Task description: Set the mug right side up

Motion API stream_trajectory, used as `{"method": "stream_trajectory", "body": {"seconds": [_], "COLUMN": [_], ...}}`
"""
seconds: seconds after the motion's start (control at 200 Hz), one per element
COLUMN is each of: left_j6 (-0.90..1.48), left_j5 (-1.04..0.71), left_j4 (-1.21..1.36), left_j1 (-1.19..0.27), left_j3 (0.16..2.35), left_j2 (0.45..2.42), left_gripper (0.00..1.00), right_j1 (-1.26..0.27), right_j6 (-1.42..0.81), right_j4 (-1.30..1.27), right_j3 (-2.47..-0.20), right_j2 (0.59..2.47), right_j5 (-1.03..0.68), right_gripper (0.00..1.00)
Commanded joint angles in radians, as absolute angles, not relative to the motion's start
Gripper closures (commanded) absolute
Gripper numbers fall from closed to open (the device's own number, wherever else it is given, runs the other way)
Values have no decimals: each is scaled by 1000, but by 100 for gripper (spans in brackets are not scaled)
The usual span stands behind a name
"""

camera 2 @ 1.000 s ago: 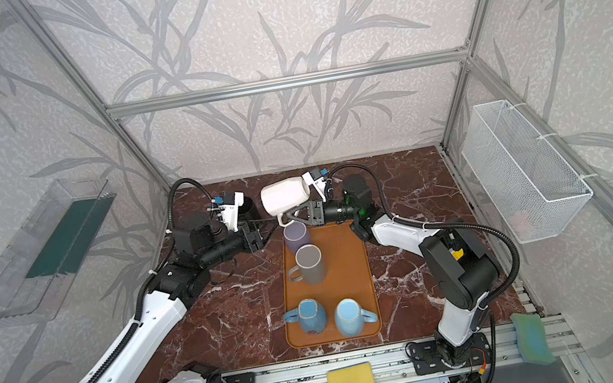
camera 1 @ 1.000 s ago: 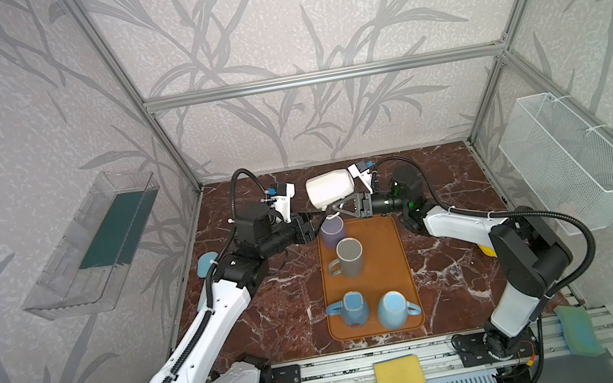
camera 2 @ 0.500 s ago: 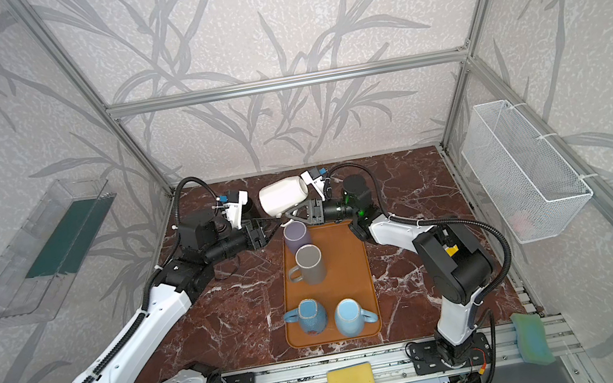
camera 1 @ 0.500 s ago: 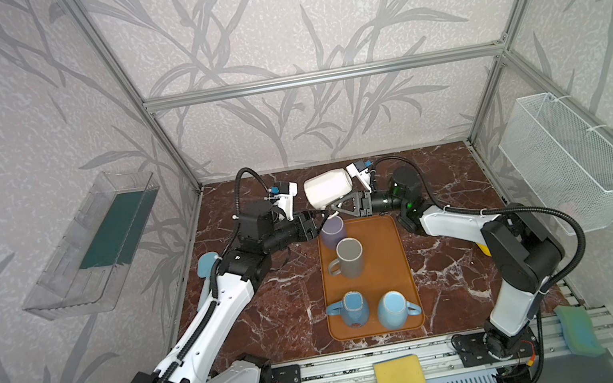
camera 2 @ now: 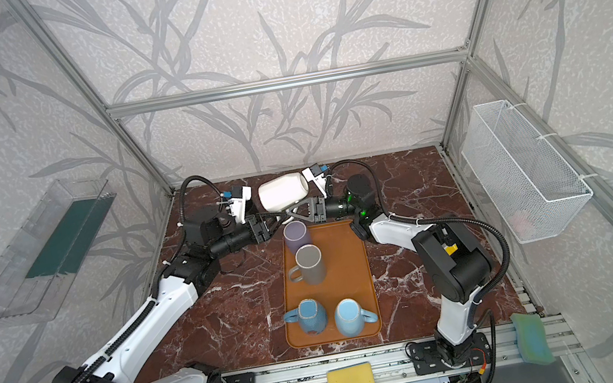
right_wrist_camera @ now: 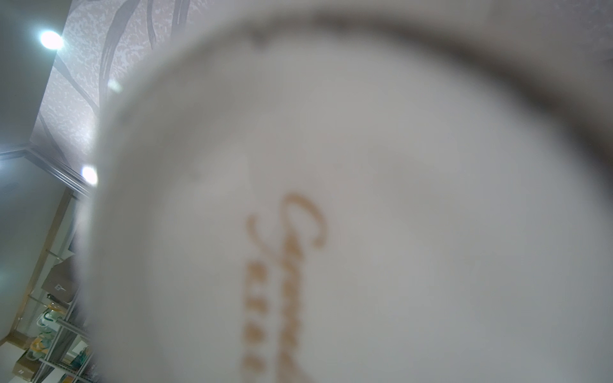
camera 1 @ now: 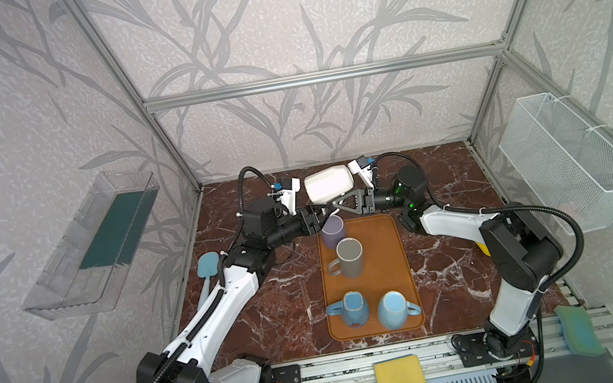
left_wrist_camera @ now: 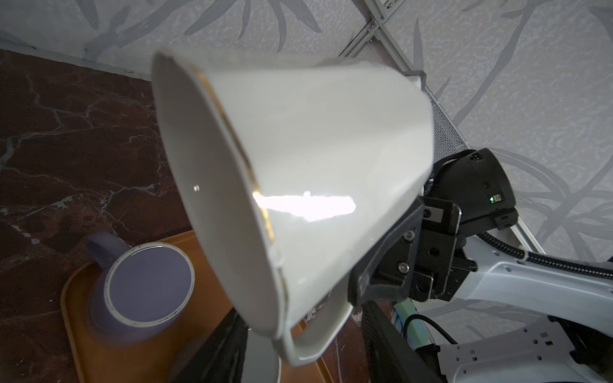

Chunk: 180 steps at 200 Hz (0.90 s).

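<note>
The marble table (camera 1: 286, 309) carries the orange tray (camera 1: 383, 255), and I place everything from that tray. Above its far end, clear of every surface, hangs the white mug (camera 1: 328, 184). It lies on its side, half-way through the turn: the gold-edged mouth faces my left arm, the base faces my right wrist camera, and the handle hangs down toward the tray. I hold it up there, I judge, so it can swing round without knocking the mugs below. On the tray the grey mug (camera 1: 350, 256) stands in the middle, two blue mugs (camera 1: 352, 309) at the near end, and the purple mug (camera 1: 333, 230) at the far end, foot-ring up, just under the white one. My right gripper (camera 1: 340, 204) reaches in from the tray's far right corner with its jaws drawn narrow, clamped on the white mug low at the handle side. The exact contact is hidden, but that grip alone carries the weight. My left gripper (camera 1: 317, 216) comes in from the far left corner with its jaws standing part-way apart. The handle's end sits between them without, as far as I can tell, being pinched. That looks like a place to steady or take over the mug.
</note>
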State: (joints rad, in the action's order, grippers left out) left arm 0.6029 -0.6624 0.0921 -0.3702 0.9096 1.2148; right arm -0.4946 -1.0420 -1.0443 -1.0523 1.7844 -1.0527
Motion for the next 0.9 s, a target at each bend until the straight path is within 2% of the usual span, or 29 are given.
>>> {"method": "stream_trajectory", "body": {"seconds": [0.0, 0.245, 0.895], "left_j6": [629, 664, 677], "left_j5": [-711, -745, -726], "left_j4": [206, 291, 388], "left_j1": [-365, -364, -351], "left_j3": [892, 870, 835], "left_j2": [1207, 1198, 1146], "left_gripper": [43, 43, 52], "right_j1": [-497, -496, -497], "right_j6": [-1101, -1215, -1131], "right_j4": [-1252, -1402, -1295], "right_j3": [-1105, -1121, -1110], "right_j2": [1798, 1837, 1811], "right_j5": [-1093, -1111, -1138], "right_gripper": [100, 100, 100]}}
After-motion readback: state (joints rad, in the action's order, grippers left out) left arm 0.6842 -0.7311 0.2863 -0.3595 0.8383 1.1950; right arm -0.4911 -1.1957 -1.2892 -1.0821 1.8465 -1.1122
